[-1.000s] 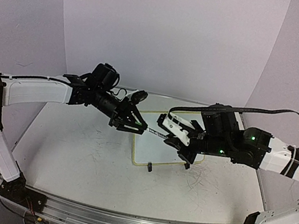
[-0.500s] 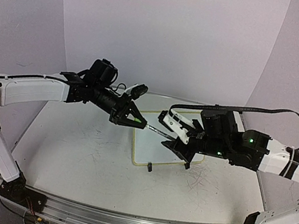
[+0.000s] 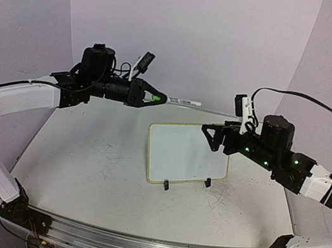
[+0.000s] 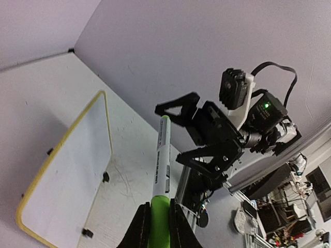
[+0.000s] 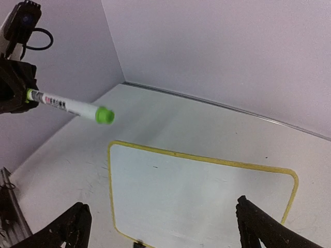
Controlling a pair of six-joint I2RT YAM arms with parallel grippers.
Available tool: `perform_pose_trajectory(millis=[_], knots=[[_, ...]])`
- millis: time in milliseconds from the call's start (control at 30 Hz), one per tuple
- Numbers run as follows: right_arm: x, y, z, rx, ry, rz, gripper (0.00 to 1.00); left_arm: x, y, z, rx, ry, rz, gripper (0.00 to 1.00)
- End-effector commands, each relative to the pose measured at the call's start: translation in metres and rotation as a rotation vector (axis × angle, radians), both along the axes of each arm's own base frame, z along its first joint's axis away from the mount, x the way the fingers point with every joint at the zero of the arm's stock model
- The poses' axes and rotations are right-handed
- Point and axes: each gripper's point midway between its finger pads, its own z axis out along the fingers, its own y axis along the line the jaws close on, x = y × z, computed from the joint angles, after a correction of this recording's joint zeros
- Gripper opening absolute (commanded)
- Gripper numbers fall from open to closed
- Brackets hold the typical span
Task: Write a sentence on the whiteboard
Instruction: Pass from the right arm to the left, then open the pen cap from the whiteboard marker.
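My left gripper (image 3: 157,98) (image 4: 159,206) is shut on the green end of a white marker (image 3: 180,101) (image 4: 163,160) (image 5: 67,107). It holds the marker level, high above the table's back left, pointing toward the right arm. The whiteboard (image 3: 186,153) (image 4: 67,170) (image 5: 196,191), yellow-rimmed, stands propped up at mid-table. Its face is blank white and the sentence is out of view. My right gripper (image 3: 211,136) (image 5: 163,219) hangs open over the board's right edge, with nothing between its fingers. It is well apart from the marker.
Two black clip feet (image 3: 166,185) (image 3: 207,183) stick out at the board's near edge. Faint grey scratches mark the tabletop (image 3: 89,155). Purple walls close in the back and sides. A metal rail (image 3: 132,243) runs along the front.
My right gripper let go of the marker, opened wide and drew back to the right. My left arm rose, carrying the marker up.
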Motion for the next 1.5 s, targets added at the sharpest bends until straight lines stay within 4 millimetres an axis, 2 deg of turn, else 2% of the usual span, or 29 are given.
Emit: perform_pose_trajectory(millis=[0, 133, 300, 400, 467, 567, 633, 767, 933, 1100, 1300, 1467], knots=[[-0.017, 0.021, 0.047, 0.399, 0.088, 0.107, 0.98, 0.013, 0.014, 0.086, -0.228, -0.223, 0.13, 0.0], [-0.02, 0.027, 0.071, 0.56, 0.093, 0.157, 0.98, 0.014, 0.01, 0.093, -0.305, -0.2, 0.108, 0.0], [-0.017, 0.059, 0.09, 0.626, 0.148, 0.279, 0.98, 0.005, 0.016, 0.105, -0.459, -0.177, 0.084, 0.0], [-0.019, 0.059, 0.105, 0.749, 0.125, 0.337, 0.98, 0.002, 0.017, 0.106, -0.516, -0.166, 0.077, 0.0], [-0.013, 0.058, 0.109, 0.811, 0.129, 0.352, 0.98, 0.002, 0.014, 0.103, -0.516, -0.16, 0.071, 0.0], [-0.001, 0.07, 0.115, 0.82, 0.155, 0.42, 0.9, 0.001, 0.008, 0.095, -0.508, -0.134, 0.048, 0.0], [-0.002, 0.08, 0.126, 0.813, 0.137, 0.496, 0.83, -0.001, 0.004, 0.089, -0.5, -0.113, 0.025, 0.0], [-0.006, 0.095, 0.133, 0.77, 0.107, 0.594, 0.75, -0.004, -0.001, 0.079, -0.479, -0.094, -0.01, 0.0], [-0.003, 0.089, 0.137, 0.748, 0.097, 0.638, 0.68, -0.009, -0.003, 0.068, -0.454, -0.085, -0.04, 0.0], [-0.013, 0.094, 0.14, 0.7, 0.086, 0.741, 0.55, -0.01, -0.006, 0.066, -0.446, -0.09, -0.066, 0.0], [-0.007, 0.098, 0.138, 0.696, 0.092, 0.743, 0.46, -0.012, -0.012, 0.06, -0.431, -0.08, -0.103, 0.0], [-0.003, 0.103, 0.134, 0.689, 0.102, 0.752, 0.33, -0.012, -0.012, 0.06, -0.43, -0.084, -0.101, 0.0]])
